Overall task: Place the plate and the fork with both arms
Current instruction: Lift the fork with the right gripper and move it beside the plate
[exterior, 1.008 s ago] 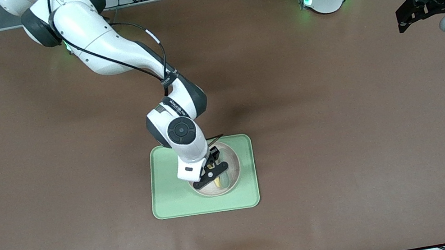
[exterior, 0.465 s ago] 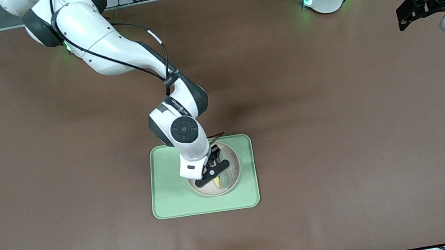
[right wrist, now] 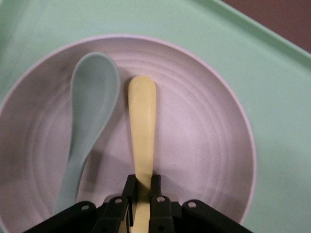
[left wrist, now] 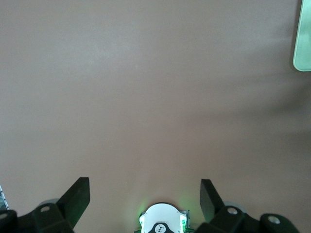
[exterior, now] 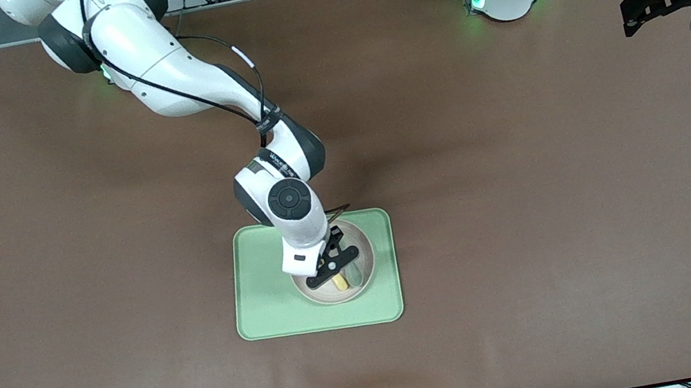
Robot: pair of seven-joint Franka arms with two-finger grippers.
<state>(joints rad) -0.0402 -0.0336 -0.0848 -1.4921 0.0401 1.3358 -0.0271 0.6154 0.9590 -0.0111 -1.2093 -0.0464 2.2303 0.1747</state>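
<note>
A big brown desk (exterior: 532, 204) fills the front view, with a green tray (exterior: 266, 307) a bit below the middle of the frame. The plate (exterior: 362, 269) sits on the tray, so that part looks done. The fork (right wrist: 142, 121) lies in the plate beside a grey-green spoon (right wrist: 90, 111). The right hand (right wrist: 141, 196) is down in the plate, pinched tight on the fork's thin end. My guess is the fork is just being picked up (its tines are hidden). It looks pale yellow, smooth and plastic; the plate is round and beige with rings. The left hand (left wrist: 145, 194) waits spread wide over bare desk at the upper right.
</note>
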